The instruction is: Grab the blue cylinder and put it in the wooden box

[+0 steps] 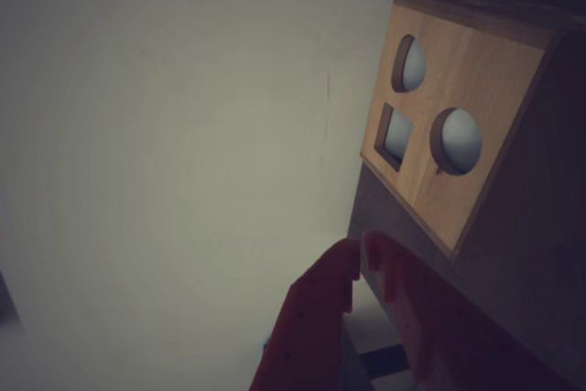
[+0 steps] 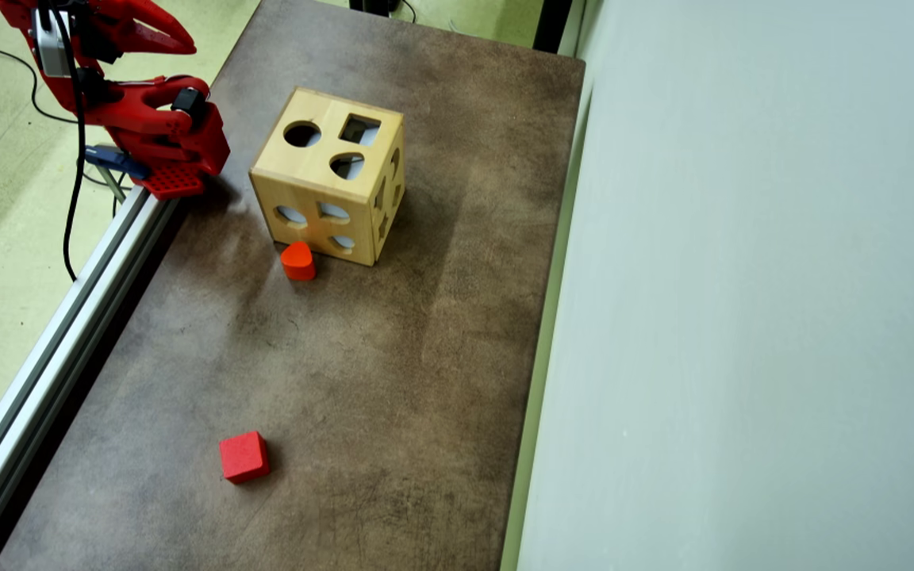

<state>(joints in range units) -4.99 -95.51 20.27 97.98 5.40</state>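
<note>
The blue cylinder is not in view in either view. The wooden box stands at the far middle of the brown table, with round, square and half-round cut-outs in its top. In the wrist view the box is at the upper right. My red gripper rises from the bottom edge with its jaws closed tip to tip and nothing between them. In the overhead view the arm is folded at the table's far left corner, and the gripper is left of the box and apart from it.
An orange-red rounded block sits against the box's near face. A red cube lies near the front left. An aluminium rail runs along the table's left edge. A pale wall borders the right side.
</note>
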